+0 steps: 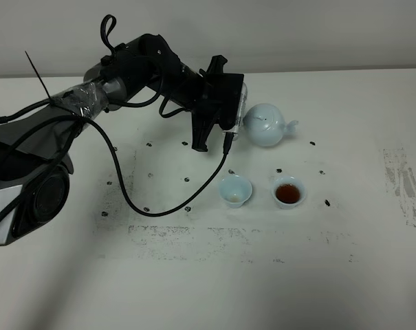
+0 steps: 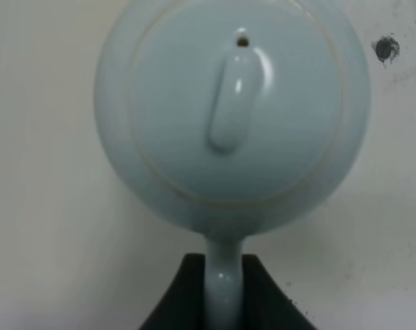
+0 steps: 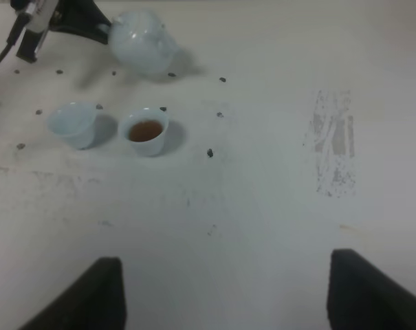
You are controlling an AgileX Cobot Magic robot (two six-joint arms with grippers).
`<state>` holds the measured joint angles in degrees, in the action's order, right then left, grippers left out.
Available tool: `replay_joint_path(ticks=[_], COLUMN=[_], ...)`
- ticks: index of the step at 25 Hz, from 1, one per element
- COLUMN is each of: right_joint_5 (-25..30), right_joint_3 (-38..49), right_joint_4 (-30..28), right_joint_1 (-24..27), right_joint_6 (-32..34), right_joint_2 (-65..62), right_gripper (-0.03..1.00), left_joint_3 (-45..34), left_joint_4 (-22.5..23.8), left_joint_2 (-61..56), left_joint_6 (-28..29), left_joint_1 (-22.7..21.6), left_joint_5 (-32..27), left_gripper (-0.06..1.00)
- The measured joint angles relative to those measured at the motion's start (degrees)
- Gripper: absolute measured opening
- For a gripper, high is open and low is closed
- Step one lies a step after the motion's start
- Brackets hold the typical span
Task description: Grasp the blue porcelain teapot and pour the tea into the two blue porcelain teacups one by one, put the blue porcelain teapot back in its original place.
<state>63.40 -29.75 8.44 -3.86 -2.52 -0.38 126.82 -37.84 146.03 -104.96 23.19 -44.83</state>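
A smooth, glossy glaze was seen on the blue porcelain teapot [image 1: 265, 125], and bright highlights were caught along its lid knob [image 2: 230, 103]. The same shiny pale glaze was noted on the left teacup [image 1: 235, 190] and the right teacup [image 1: 289, 192]. The counter [image 1: 194, 289] was shown matt white, scuffed and speckled with dark marks. The left tool [image 2: 225, 302] was seen in dull black plastic, and crinkled, shiny tape [image 1: 84, 96] was spotted round the arm.

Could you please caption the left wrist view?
Left gripper closed on the handle of the blue teapot, seen from above.
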Motion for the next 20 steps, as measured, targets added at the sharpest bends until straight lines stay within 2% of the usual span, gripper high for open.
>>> replay_joint_path(ticks=[17, 20], right_joint_5=[0.0, 0.0], right_joint_3=[0.0, 0.0], right_joint_4=[0.0, 0.0], right_joint_1=[0.0, 0.0], right_joint_6=[0.0, 0.0], right_joint_2=[0.0, 0.0], right_gripper=[0.59, 0.59], left_joint_3=[0.0, 0.0], left_joint_4=[-0.2, -0.2], left_joint_2=[1.4, 0.9], left_joint_6=[0.1, -1.8], left_joint_1=[0.0, 0.0], left_joint_5=[0.2, 0.0], left_gripper=[0.01, 0.01])
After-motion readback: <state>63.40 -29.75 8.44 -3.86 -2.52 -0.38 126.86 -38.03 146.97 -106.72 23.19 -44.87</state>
